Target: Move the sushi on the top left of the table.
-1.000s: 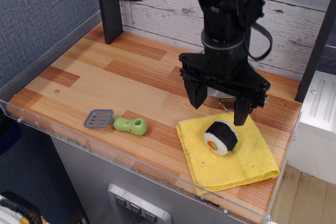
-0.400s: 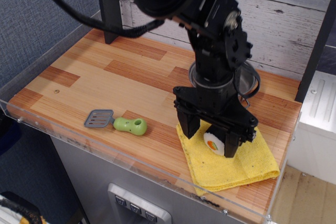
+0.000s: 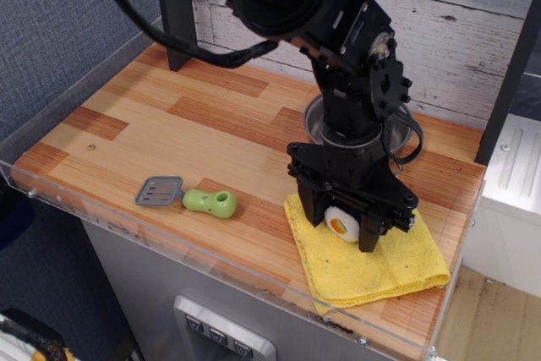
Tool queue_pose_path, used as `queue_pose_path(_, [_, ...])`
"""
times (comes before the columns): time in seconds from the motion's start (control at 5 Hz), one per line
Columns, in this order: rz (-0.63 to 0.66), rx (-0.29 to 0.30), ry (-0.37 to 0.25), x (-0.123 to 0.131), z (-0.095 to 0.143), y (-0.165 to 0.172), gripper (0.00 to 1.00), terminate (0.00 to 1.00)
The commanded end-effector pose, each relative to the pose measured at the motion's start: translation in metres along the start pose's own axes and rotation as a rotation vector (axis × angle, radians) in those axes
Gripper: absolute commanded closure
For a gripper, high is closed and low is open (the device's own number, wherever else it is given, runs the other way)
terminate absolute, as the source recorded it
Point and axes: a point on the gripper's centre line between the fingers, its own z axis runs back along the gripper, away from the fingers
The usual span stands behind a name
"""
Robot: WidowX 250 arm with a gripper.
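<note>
Sushi point(image 3: 342, 224) sits on a yellow cloth point(image 3: 372, 264) on the table point(image 3: 127, 133); we see our gripper point(image 3: 341, 230) closed narrowly around it.

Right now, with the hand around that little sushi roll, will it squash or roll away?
The sushi looks like a light toy. Its round shape could roll, though the yellow cloth beneath probably damps that. Its firmness is unclear.

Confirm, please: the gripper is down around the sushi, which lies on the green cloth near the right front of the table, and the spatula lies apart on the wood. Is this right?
Not quite: the cloth is yellow, not green, as the observation.image view shows. The rest holds: the gripper is down around the sushi near the right front of the table, and the spatula lies apart on the wood.
</note>
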Motion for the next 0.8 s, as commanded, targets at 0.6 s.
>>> queue_pose_path(0.6, [0.032, -0.004, -0.12, 0.018, 0.065, 0.004, 1.0, 0.0])
